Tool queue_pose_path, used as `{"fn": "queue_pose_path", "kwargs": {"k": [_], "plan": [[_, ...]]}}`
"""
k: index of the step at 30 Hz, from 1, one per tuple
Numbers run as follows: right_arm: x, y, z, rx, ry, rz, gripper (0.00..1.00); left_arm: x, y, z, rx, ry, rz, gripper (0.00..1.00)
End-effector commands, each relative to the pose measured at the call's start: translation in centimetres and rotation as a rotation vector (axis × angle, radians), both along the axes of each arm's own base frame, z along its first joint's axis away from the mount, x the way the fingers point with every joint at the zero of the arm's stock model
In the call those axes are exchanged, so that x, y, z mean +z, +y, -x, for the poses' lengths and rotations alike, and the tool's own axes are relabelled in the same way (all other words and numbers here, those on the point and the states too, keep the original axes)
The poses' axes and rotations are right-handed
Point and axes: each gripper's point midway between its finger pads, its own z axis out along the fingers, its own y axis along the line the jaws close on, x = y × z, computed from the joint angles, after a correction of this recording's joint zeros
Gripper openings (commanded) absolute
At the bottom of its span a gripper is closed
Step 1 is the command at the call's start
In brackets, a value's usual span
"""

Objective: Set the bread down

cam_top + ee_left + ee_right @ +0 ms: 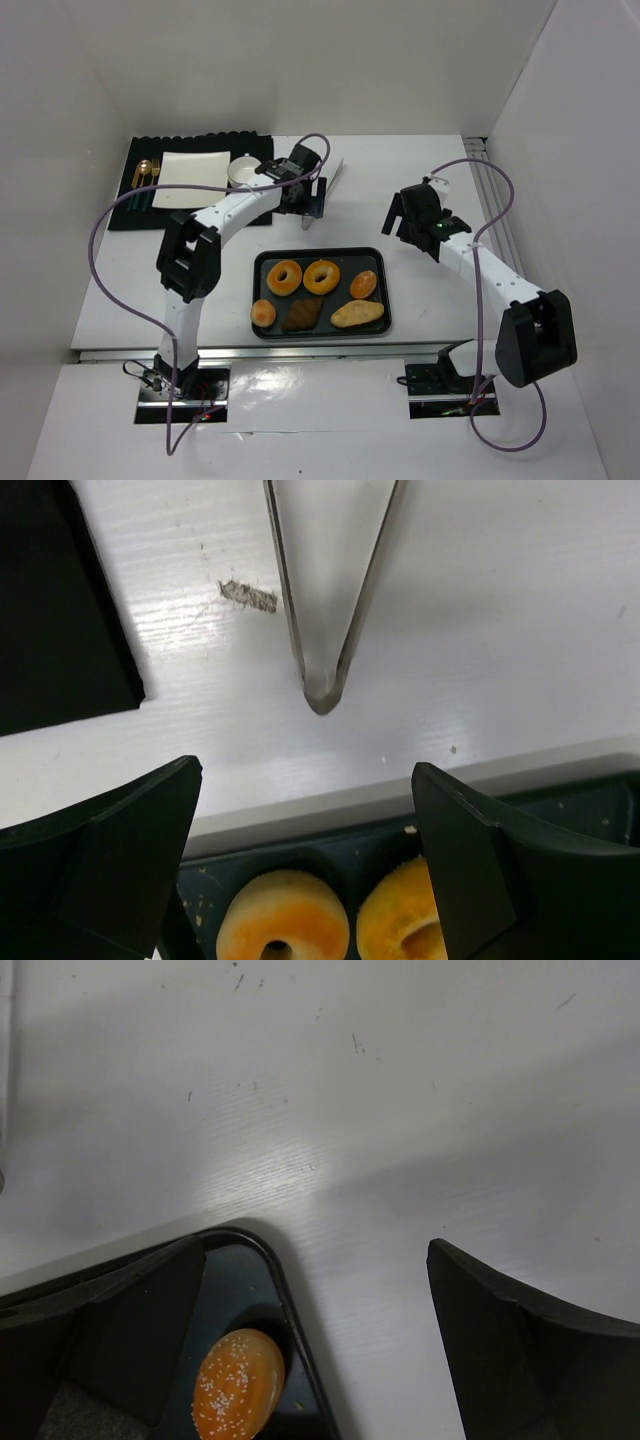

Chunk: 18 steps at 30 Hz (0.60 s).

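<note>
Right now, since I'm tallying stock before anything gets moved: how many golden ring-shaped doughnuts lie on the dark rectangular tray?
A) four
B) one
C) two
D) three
C: the top view shows two golden ring-shaped doughnuts lying side by side in the back row of the dark rectangular tray.

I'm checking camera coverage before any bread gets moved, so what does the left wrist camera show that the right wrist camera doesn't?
Only the left wrist view: the closed end of the metal tongs, a corner of the black placemat, and two ring doughnuts just inside the tray's rim. Only the right wrist view: a sesame-topped bun in a tray corner. Both: the dark tray and the white table.
</note>
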Motion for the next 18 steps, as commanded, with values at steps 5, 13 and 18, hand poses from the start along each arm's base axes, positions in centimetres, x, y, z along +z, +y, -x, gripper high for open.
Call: {"fn": "queue_pose_path", "kwargs": {"k": [5,13,18], "plan": [[1.4,-0.1,-0.6,0.011,-0.033,-0.005,0.99,-2.2,-1.1,-3.4,-0.01,0.004,-0.029,1.0],[1.4,0.3,-0.8,0.024,-0.027,-0.017,0.99,-4.5,-1.6,-7.3,-0.027,-0.013,-0.073,1.0],[1.1,0.4,-1.1,0.024,-0.018,-0.015,0.99,-4.9,-2.4,-9.4,-0.025,-0.035,-0.043,1.0]]}}
